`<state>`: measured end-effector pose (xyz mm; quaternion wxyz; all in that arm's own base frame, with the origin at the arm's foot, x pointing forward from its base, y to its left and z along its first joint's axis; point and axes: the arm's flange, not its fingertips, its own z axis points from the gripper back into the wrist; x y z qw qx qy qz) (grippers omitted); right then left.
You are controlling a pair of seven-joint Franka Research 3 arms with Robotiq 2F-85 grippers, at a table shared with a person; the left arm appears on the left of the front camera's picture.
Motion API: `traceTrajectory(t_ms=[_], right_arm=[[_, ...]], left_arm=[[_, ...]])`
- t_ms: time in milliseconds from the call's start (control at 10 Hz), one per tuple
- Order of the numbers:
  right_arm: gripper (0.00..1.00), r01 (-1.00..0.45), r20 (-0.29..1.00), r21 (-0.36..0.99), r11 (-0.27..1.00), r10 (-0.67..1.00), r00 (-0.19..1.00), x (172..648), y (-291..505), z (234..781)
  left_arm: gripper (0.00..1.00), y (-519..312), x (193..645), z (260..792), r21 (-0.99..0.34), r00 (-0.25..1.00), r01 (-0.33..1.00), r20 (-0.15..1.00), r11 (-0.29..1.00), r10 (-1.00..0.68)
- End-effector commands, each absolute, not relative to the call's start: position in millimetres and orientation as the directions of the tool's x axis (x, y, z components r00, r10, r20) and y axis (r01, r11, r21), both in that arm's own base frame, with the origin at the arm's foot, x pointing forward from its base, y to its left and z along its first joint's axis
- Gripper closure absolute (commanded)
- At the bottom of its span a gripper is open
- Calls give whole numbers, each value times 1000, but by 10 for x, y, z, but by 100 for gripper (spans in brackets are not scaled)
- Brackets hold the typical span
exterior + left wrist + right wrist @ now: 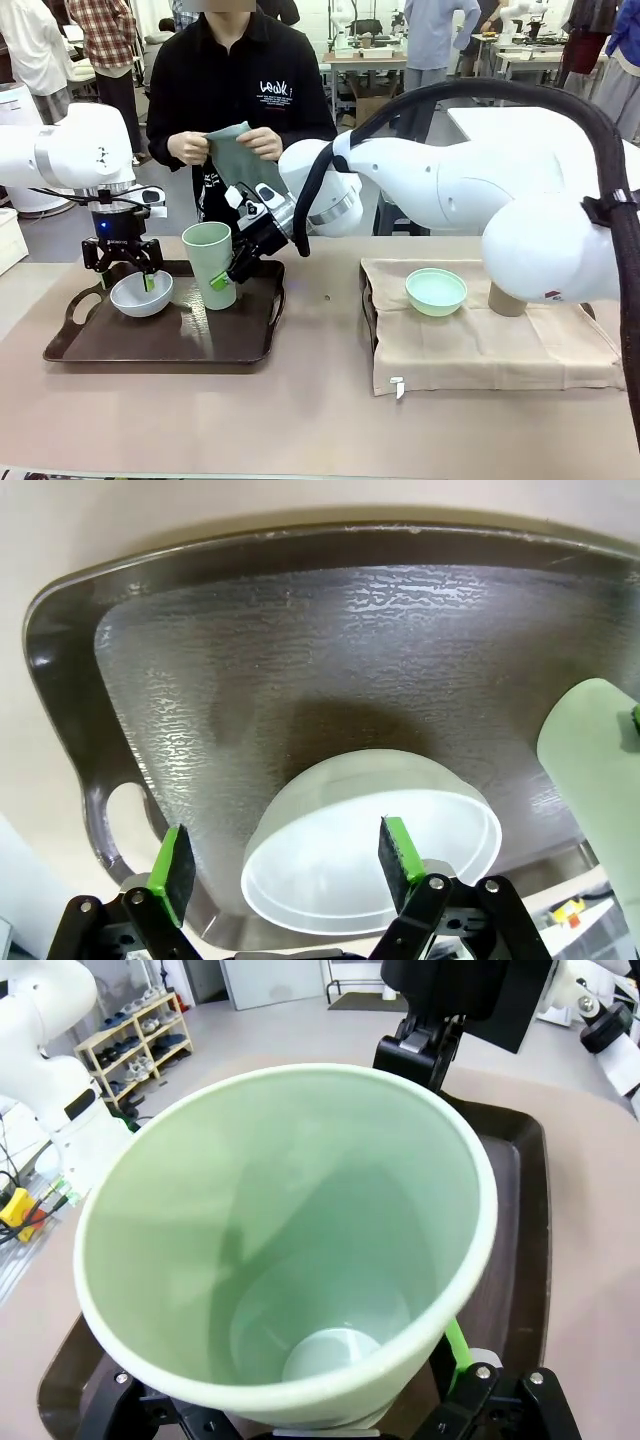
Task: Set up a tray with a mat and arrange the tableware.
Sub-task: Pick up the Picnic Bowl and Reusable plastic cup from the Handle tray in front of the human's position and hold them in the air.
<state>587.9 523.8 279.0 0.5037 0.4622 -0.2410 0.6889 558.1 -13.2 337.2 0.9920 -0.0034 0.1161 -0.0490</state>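
Observation:
A white bowl (140,293) (370,850) sits at the left end of a dark brown tray (170,340) (300,660). My left gripper (125,280) (285,860) hangs over it, open, one finger inside the bowl and one outside its left wall. A tall mint green cup (208,255) (280,1230) stands on the same tray. Reaching across from the right, my right gripper (222,280) (290,1380) is open around the cup's lower part. A mint green bowl (435,291) and a taupe cup (503,300), half hidden by my right arm, rest on a beige mat (480,345).
The beige mat lies over a second tray at the right, whose dark rim (368,300) shows at its left side. Across the table a person holds a grey-green cloth (235,155) in both hands. Bare tabletop (320,420) runs along the front.

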Motion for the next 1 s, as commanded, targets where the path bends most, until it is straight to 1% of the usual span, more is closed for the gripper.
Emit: traceTrajectory(t_ms=[0,100,200,300,400,500,600,700,800,900], right_arm=[[0,-915,873,113,-388,479,-96,6039,5349,2817],[57,-911,870,99,-399,480,-116,6051,5353,2806],[57,-909,872,104,-404,477,-113,6045,5361,2804],[100,-909,871,105,-404,478,-112,6048,5354,2801],[62,-908,871,103,-406,478,-114,6043,5363,2798],[100,-907,871,104,-407,478,-114,6040,5366,2791],[100,-907,871,105,-408,478,-115,6038,5367,2791],[100,-906,870,100,-412,479,-121,6041,5376,2790],[74,-905,868,99,-414,481,-125,6038,5384,2789],[74,-904,868,97,-416,480,-127,6037,5383,2781]], left_arm=[[62,-131,5540,3384,-39,966,120,-227,992,-126],[64,-128,5539,3376,-30,965,121,-232,992,-125],[100,-129,5527,3384,-31,963,118,-241,993,-122],[100,-133,5536,3376,-29,961,120,-249,992,-124],[100,-126,5522,3383,-31,960,117,-253,993,-121],[89,-124,5520,3378,-36,959,113,-256,993,-118],[98,-125,5512,3382,-38,960,112,-256,993,-118],[100,-117,5507,3387,-45,961,109,-251,993,-117],[100,-111,5497,3392,-45,961,106,-251,993,-114],[100,-111,5491,3394,-48,962,103,-251,994,-112]])
